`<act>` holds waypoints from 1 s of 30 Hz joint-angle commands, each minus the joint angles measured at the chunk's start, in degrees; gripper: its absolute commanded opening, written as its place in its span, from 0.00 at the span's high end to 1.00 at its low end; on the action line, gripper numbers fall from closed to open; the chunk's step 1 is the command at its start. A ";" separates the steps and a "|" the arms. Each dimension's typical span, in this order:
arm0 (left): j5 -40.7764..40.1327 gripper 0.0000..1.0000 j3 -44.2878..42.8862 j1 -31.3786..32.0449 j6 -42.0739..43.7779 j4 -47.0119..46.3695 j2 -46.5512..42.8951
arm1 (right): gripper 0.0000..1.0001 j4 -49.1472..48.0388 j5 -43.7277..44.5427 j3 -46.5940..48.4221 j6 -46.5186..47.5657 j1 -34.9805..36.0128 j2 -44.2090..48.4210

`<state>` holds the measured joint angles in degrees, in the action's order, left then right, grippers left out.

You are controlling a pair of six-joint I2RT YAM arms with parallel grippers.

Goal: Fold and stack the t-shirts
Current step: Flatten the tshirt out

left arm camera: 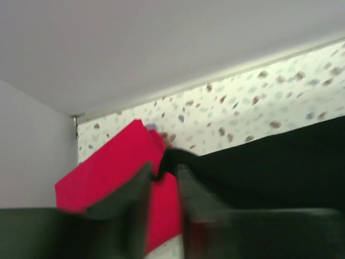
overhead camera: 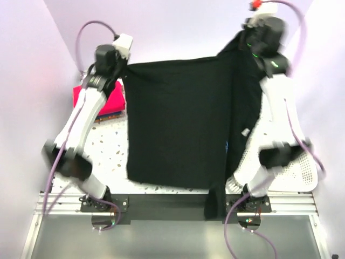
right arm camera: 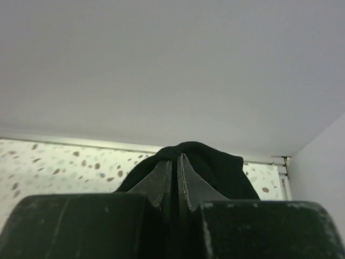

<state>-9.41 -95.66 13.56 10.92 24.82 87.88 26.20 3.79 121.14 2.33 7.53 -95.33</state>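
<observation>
The left pincer [overhead camera: 123, 67] grips one top corner of the black t-shirt [overhead camera: 178, 124], with the pinkish-red folded shirt [overhead camera: 110, 102] just beside and below it. The held edge runs straight across to the right pincer [overhead camera: 245, 46], which is closed on the other corner. The cloth hangs beneath both, over the worktop [overhead camera: 108, 151].

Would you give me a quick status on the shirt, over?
Left gripper, right gripper shut on black t-shirt, held spread. Red folded t-shirt far left, basket right.
</observation>
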 commanded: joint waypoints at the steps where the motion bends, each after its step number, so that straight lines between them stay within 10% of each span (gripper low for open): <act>1: -4.20 0.51 -9.95 -5.73 -5.63 -4.00 16.63 | 1.00 -2.31 5.34 14.24 0.75 -0.41 -18.82; 3: -5.61 0.03 -24.35 -6.70 -8.71 1.85 24.93 | 0.70 6.27 5.44 27.24 0.22 -0.41 -28.90; 5: -8.87 0.00 -37.94 -6.44 -10.47 6.36 33.04 | 0.23 9.82 4.92 39.24 -0.13 -0.32 -35.27; 8: -9.75 0.00 -34.04 -5.39 -10.57 4.82 29.83 | 0.01 3.90 3.77 21.49 -1.01 0.20 -23.06; 12: -7.84 0.00 -10.65 -2.76 -14.07 -6.77 14.81 | 0.01 -7.22 1.31 -9.03 -4.78 0.29 -5.77; 19: 1.85 0.00 19.94 5.06 -25.24 -10.76 -2.08 | 0.02 -1.50 -1.50 -25.67 -8.56 1.08 4.88; 30: 8.87 0.00 36.68 11.57 -35.96 -17.16 -2.27 | 0.03 -1.93 -6.60 -45.45 -13.31 4.94 6.82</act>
<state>-3.38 -60.20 25.47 -20.62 13.78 86.43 23.86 0.16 78.89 -8.73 11.14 -88.62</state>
